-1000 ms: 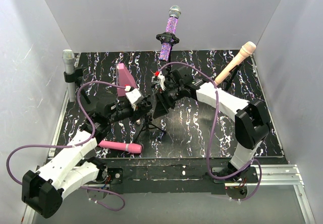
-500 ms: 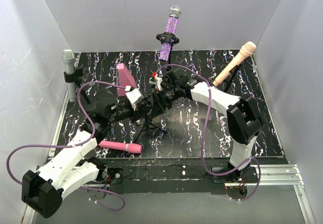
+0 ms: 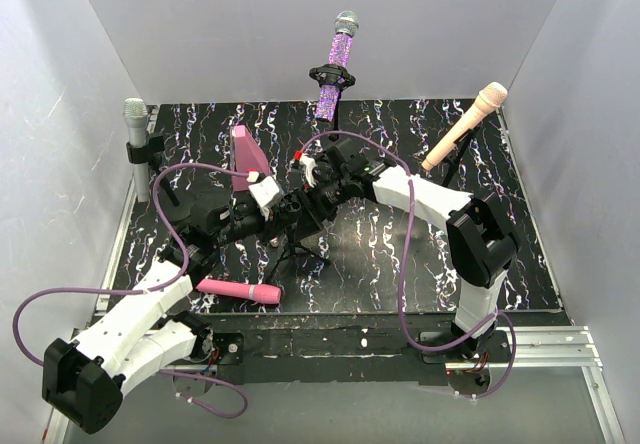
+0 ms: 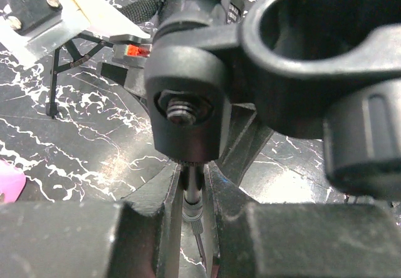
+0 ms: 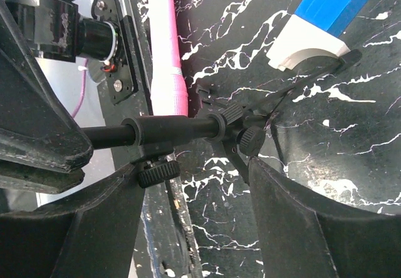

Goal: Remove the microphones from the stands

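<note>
A pink microphone (image 3: 240,290) lies flat on the black marbled desk (image 3: 200,129) near the front edge, off its holder. Just behind it a tripod stand (image 3: 296,249) sits at the desk's centre. The left arm stretches forward from the near left corner, and the left end effector (image 4: 192,184) is pinched narrow on the stand's thin rod. The right arm rises at the near right, elbow bent and forearm reaching left. The right end effector (image 5: 191,165) is spread wide, with the stand's pole crossing between its fingers. Farther back, each on its own mount, are a silver microphone (image 3: 135,124) at left, a peach microphone (image 3: 462,129) at right, and a purple microphone (image 3: 338,59) at the rear.
</note>
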